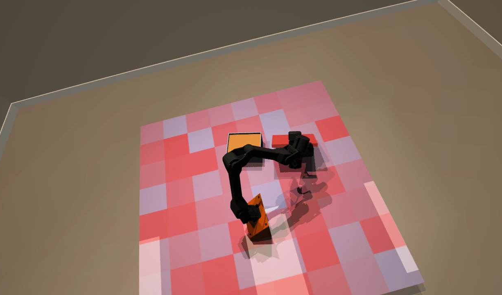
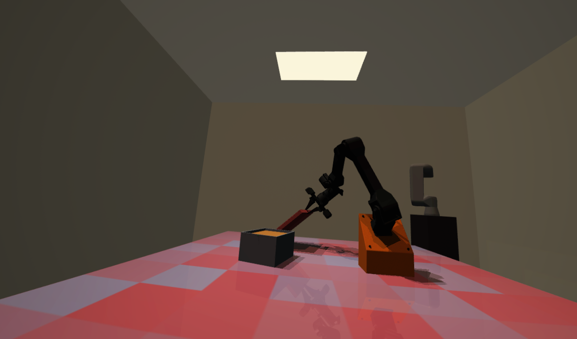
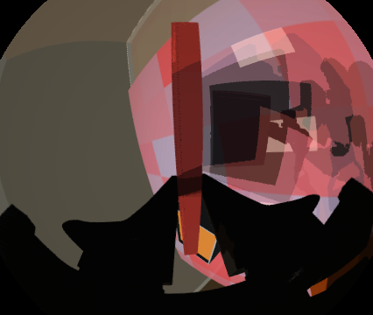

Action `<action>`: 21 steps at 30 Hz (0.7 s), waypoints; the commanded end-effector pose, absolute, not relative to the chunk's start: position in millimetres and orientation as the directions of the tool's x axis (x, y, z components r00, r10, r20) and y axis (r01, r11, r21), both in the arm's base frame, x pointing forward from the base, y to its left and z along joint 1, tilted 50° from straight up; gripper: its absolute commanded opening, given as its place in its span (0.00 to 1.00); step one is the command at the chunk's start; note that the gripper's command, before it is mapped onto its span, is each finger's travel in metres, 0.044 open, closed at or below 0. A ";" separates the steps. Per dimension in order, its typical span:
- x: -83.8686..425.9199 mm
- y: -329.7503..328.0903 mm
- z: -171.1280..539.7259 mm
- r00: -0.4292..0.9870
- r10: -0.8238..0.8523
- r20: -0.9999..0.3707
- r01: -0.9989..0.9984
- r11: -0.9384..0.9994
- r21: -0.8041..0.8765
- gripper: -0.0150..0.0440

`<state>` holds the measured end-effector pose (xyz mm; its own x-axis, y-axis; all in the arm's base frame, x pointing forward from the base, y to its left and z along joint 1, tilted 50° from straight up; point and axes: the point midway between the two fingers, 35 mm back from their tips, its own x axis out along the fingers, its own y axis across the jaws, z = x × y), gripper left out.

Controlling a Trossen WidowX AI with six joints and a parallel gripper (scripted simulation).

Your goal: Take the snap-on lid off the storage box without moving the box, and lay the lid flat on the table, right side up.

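Landmark: storage box [image 1: 244, 142] [image 2: 257, 248] [image 3: 207, 245], upright on the table, lid off, orange inside showing. Just right of it in the top view, red lid [image 1: 280, 140] [image 2: 293, 220] [image 3: 187, 109] hangs steeply tilted, its edge pinched in the jaws of the gripper [image 1: 306, 144] [image 2: 310, 209] [image 3: 188, 178]. Risks, my judgement: lowered at this slant, the low edge lands first and twists the lid in the grip; released then, it could flop wrong side up or, swung left, knock the box.

Open grey box [image 1: 261, 158] [image 2: 257, 250] on checkered tabletop [image 1: 186, 229] [image 2: 189, 307] [image 3: 322, 44]
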<state>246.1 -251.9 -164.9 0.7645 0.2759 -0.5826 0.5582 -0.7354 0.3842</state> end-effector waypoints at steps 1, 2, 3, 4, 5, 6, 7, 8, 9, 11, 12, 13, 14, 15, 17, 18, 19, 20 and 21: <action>246.9 -250.2 -166.1 0.770 0.274 -0.577 0.553 -0.738 0.387 0.25; 247.0 -249.6 -166.7 0.770 0.274 -0.577 0.553 -0.738 0.387 0.25; 247.1 -249.0 -167.2 0.770 0.274 -0.577 0.553 -0.738 0.387 0.25; 247.1 -248.4 -167.7 0.770 0.274 -0.577 0.553 -0.738 0.387 0.25; 247.2 -247.8 -168.3 0.770 0.274 -0.577 0.553 -0.738 0.387 0.25; 247.3 -247.2 -168.8 0.770 0.274 -0.577 0.553 -0.738 0.387 0.25; 247.3 -246.6 -169.3 0.770 0.274 -0.577 0.553 -0.738 0.387 0.25; 247.4 -245.9 -169.9 0.770 0.274 -0.577 0.553 -0.738 0.387 0.25; 247.4 -245.3 -170.4 0.770 0.274 -0.577 0.553 -0.738 0.387 0.25; 247.6 -244.1 -171.4 0.770 0.274 -0.577 0.553 -0.738 0.387 0.25; 247.6 -243.5 -172.0 0.770 0.274 -0.577 0.553 -0.738 0.387 0.25; 247.7 -242.9 -172.5 0.770 0.274 -0.577 0.553 -0.738 0.387 0.25; 247.8 -242.3 -173.0 0.770 0.274 -0.577 0.553 -0.738 0.387 0.25; 247.8 -241.7 -173.6 0.770 0.274 -0.577 0.553 -0.738 0.387 0.25; 247.9 -240.5 -174.6 0.770 0.274 -0.576 0.553 -0.738 0.387 0.25; 248.0 -239.9 -175.2 0.770 0.274 -0.576 0.553 -0.738 0.387 0.25; 248.1 -239.3 -175.7 0.770 0.274 -0.576 0.553 -0.738 0.387 0.25; 248.1 -238.7 -176.2 0.770 0.274 -0.576 0.553 -0.738 0.387 0.25; 248.2 -238.1 -176.8 0.770 0.274 -0.576 0.553 -0.738 0.387 0.25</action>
<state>247.4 -239.1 -175.9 0.7657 0.2766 -0.5807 0.5573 -0.7360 0.3844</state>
